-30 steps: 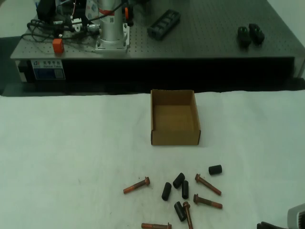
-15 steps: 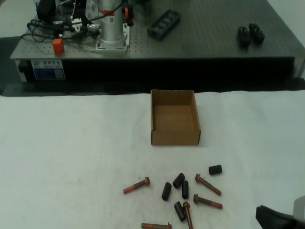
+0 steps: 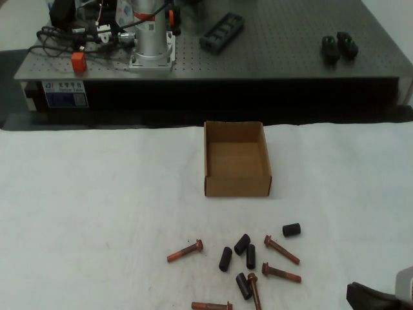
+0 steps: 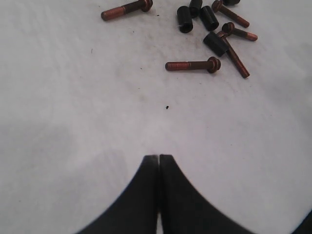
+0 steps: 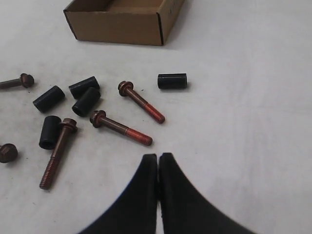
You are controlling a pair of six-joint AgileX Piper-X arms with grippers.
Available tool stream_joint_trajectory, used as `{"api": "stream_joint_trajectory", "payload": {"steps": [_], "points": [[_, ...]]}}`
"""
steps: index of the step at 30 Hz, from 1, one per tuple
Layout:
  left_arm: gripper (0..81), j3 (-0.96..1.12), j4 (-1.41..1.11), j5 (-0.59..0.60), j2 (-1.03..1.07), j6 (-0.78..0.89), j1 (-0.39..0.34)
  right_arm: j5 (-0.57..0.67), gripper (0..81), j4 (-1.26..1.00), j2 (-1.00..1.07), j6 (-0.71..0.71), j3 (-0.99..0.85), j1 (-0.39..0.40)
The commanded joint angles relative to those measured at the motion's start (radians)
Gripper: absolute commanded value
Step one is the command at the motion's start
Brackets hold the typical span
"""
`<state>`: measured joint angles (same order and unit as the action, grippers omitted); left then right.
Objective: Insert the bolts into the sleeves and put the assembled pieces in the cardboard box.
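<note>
Starting at the left, how does the left tool [image 4: 159, 157] stand?

Its fingers are pressed together, pinching nothing. It hangs over the white worktop [image 4: 73, 122], with the bolts [image 4: 192, 65] and sleeves [image 4: 214, 43] well ahead of it.

And the middle?

Five bolts and five sleeves lie loose in one cluster, none joined yet. They sit near the front wall of the cardboard box [image 3: 237, 185], which has no assembled piece in it.

The right tool [image 5: 158, 156]?

Also pressed together and holding nothing, just short of the nearest bolt.

What could go wrong?

Crowding, most likely. One bolt lies touching a sleeve, so fingers closing there could catch both or roll the sleeve away. Two arms reaching into one cluster might collide. A bolt gripped off-centre would probably tilt and miss the sleeve's bore.
</note>
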<state>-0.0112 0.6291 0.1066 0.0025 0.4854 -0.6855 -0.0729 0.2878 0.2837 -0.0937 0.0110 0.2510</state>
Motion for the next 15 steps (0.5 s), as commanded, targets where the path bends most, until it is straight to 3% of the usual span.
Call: {"api": "stream_joint_trajectory", "payload": {"steps": [1, 9, 15], "points": [[0.7, 0.011, -0.002, -0.006, -0.002, -0.008, -0.005, -0.006, 0.0, -0.002, -0.004, -0.001, -0.011, -0.003], [0.7, 0.011, -0.002, -0.006, -0.002, -0.008, -0.005, -0.006, 0.0, 0.125, -0.004, -0.001, -0.011, -0.003], [0.7, 0.011, -0.002, -0.025, -0.002, -0.008, -0.005, -0.004, 0.0, 0.017, -0.004, -0.003, -0.011, -0.003]]}}
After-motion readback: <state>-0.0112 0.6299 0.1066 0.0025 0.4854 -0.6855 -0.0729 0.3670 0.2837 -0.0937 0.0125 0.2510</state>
